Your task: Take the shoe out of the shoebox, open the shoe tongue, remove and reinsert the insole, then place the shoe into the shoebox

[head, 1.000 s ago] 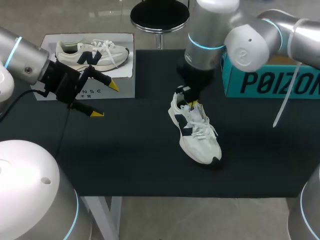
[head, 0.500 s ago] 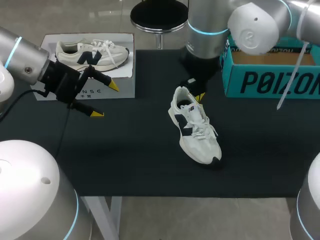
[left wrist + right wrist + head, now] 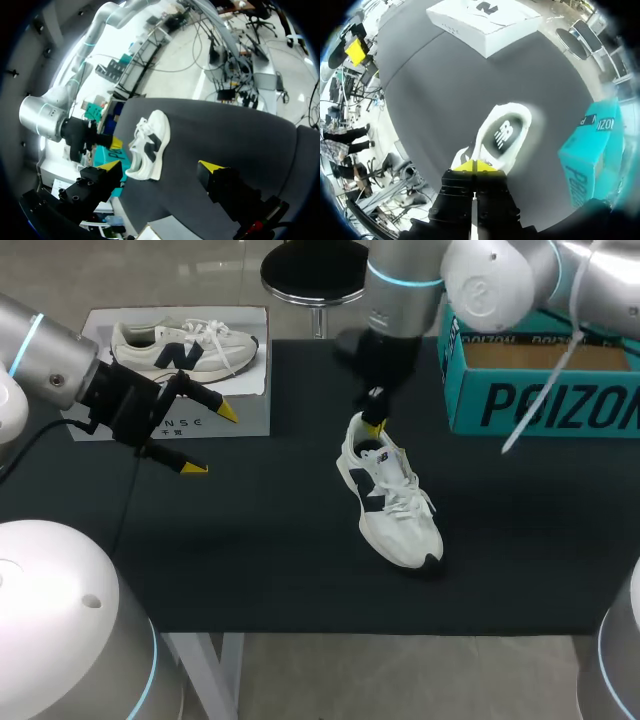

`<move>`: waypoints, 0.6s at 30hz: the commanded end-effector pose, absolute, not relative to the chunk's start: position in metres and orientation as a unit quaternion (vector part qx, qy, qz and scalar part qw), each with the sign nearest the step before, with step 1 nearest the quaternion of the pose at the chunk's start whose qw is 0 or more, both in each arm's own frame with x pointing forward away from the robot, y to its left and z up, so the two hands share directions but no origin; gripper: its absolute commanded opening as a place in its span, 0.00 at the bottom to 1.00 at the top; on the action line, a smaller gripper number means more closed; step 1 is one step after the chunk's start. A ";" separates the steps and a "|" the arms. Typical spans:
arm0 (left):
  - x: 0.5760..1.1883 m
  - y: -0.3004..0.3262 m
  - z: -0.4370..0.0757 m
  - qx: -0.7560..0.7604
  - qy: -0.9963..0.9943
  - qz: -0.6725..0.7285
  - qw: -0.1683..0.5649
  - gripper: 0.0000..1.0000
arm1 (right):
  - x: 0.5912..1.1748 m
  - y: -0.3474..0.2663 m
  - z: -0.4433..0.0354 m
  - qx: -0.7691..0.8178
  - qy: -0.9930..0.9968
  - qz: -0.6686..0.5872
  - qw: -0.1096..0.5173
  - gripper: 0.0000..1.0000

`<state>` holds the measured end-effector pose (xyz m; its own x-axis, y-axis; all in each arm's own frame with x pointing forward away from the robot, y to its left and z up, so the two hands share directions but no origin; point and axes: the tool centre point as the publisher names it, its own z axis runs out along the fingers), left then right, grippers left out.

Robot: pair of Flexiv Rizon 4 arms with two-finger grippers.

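Observation:
A white sneaker (image 3: 392, 502) with dark side marks lies on the black mat (image 3: 260, 540), toe toward the front edge. Its insole (image 3: 503, 132) shows inside the opening. My right gripper (image 3: 374, 425) hangs just above the heel, shut with nothing between its tips; in its own wrist view the right gripper (image 3: 476, 166) has its yellow tips pressed together over the sneaker (image 3: 502, 135). The teal shoebox (image 3: 545, 390) stands open at the back right. My left gripper (image 3: 210, 440) is open at the mat's left edge, far from the sneaker (image 3: 150, 145).
A white box (image 3: 235, 410) with a second sneaker (image 3: 185, 345) on it stands at the back left, right behind my left gripper. A white strap (image 3: 545, 390) hangs from my right arm in front of the teal box. Bare mat lies left and in front of the shoe.
My right arm has risen and pulled back from the sneaker's heel opening, its gripper staying shut. The sneaker and my left arm have not moved.

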<state>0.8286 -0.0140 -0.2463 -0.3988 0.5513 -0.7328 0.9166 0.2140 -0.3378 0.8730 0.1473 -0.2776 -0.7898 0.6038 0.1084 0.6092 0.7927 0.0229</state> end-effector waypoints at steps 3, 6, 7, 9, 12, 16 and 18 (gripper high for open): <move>0.829 -0.014 -0.246 0.495 0.743 -0.384 0.236 1.00 | 0.885 0.159 -0.273 -0.237 -0.963 0.089 0.094 0.00; 0.829 -0.014 -0.246 0.495 0.743 -0.384 0.236 1.00 | 0.885 0.159 -0.273 -0.237 -0.963 0.089 0.094 0.00; 0.829 -0.014 -0.246 0.495 0.743 -0.384 0.236 1.00 | 0.885 0.159 -0.273 -0.237 -0.963 0.089 0.094 0.00; 0.829 -0.014 -0.246 0.495 0.743 -0.384 0.236 1.00 | 0.885 0.159 -0.273 -0.237 -0.963 0.089 0.094 0.00; 0.829 -0.014 -0.246 0.495 0.743 -0.384 0.236 1.00 | 0.885 0.159 -0.273 -0.237 -0.963 0.089 0.094 0.00; 0.829 -0.014 -0.246 0.495 0.743 -0.384 0.236 1.00 | 0.884 0.156 -0.271 -0.230 -0.966 0.086 0.079 0.00; 0.829 -0.014 -0.246 0.495 0.743 -0.384 0.236 1.00 | 0.884 0.151 -0.264 -0.194 -0.980 0.040 0.029 0.00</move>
